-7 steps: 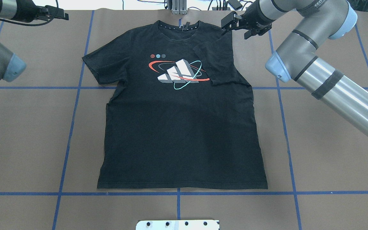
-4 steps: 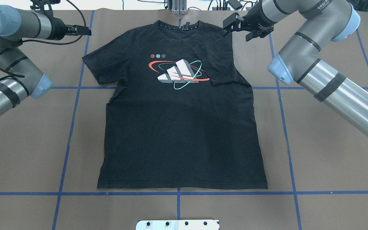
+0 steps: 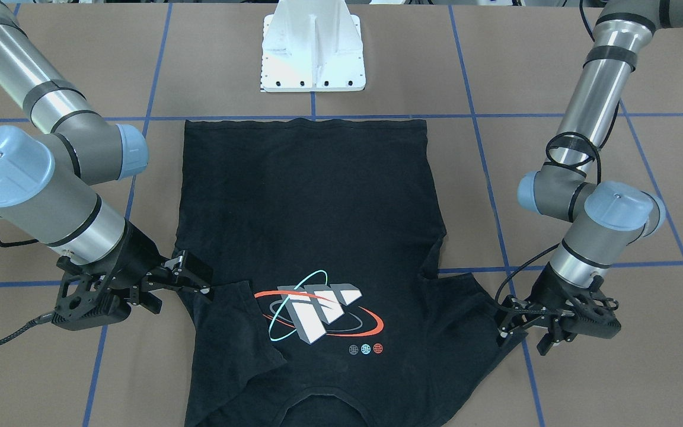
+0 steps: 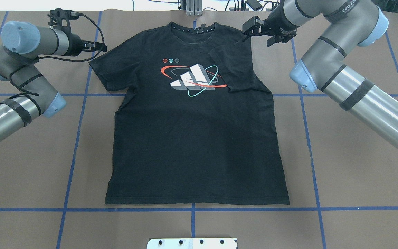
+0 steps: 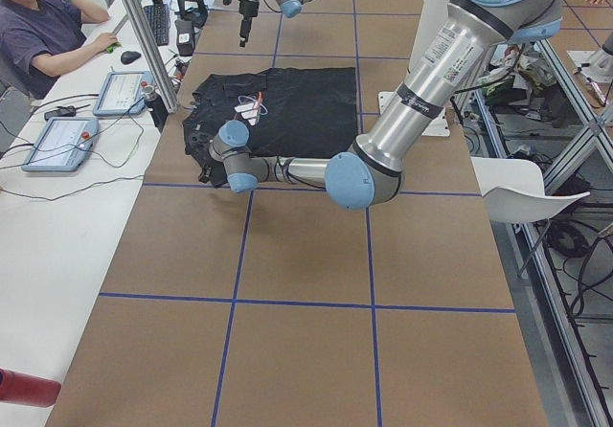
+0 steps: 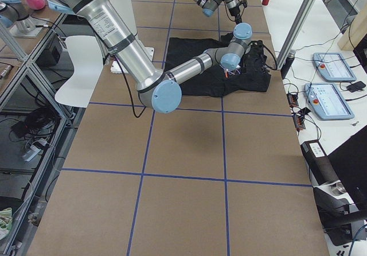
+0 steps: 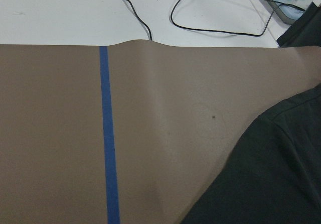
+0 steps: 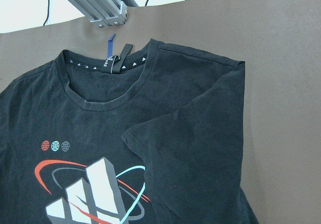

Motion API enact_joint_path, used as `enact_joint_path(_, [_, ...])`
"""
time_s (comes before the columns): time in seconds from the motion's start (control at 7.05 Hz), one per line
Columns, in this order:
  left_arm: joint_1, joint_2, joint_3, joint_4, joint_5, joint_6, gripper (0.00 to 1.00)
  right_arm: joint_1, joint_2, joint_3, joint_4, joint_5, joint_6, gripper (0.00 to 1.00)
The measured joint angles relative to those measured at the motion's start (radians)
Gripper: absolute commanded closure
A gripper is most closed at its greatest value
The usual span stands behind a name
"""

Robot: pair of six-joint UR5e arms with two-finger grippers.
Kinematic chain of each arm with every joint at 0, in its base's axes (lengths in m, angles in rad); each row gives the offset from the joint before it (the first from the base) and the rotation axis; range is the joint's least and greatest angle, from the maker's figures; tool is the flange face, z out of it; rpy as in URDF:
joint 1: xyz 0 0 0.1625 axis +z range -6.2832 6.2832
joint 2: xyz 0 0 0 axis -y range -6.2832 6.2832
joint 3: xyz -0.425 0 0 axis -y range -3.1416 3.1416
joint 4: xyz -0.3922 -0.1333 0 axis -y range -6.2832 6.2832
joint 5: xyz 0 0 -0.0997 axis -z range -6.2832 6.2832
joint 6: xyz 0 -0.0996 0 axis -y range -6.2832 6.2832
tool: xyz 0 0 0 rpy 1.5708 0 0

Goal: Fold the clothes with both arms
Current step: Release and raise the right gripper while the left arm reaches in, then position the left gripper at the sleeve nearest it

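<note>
The black T-shirt (image 4: 192, 138) lies flat on the brown table, logo (image 4: 192, 79) up and collar at the far edge. One sleeve (image 4: 237, 65) is folded inward onto the chest; it also shows in the right wrist view (image 8: 200, 148). The other sleeve (image 4: 105, 69) lies spread out. My right gripper (image 4: 246, 30) is open and empty, high above the shoulder beside the folded sleeve (image 3: 229, 332). My left gripper (image 4: 103, 47) is open and empty at the tip of the spread sleeve (image 3: 472, 314). The left wrist view shows only that sleeve's edge (image 7: 271, 174); no fingers show in it.
The white flanged pedestal (image 3: 313, 53) stands on the robot's side of the hem. Blue tape lines (image 4: 78, 131) cross the table. An aluminium post (image 4: 192, 8) and cables sit beyond the collar. An operator (image 5: 43, 25) sits at a side desk with tablets.
My left arm has swung in from the far left corner, and its gripper now sits at the spread sleeve. My right gripper has barely moved. The shirt has not moved.
</note>
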State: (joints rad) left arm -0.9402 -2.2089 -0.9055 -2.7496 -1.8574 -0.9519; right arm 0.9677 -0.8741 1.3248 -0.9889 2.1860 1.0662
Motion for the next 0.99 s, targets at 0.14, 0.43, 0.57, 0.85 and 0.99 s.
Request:
enact_joint_path(0.14, [0.002,0.003,0.003,0.000,0.000,0.004,0.17,-0.001,0.001,-0.002,0.000,0.000,0.000,0.00])
enact_joint_path(0.43, [0.005,0.010,0.015,0.001,0.001,0.010,0.18,-0.003,0.003,-0.005,0.000,-0.001,0.000,0.00])
enact_joint_path(0.57, [0.008,0.013,0.021,0.002,0.001,0.017,0.22,-0.004,0.005,-0.008,0.000,-0.001,0.000,0.00])
enact_joint_path(0.85, [0.016,0.014,0.027,0.002,0.001,0.021,0.33,-0.004,0.006,-0.015,0.001,-0.002,-0.001,0.00])
enact_joint_path(0.99, [0.017,0.014,0.028,0.003,0.001,0.022,0.36,-0.004,0.006,-0.016,0.001,-0.002,-0.002,0.00])
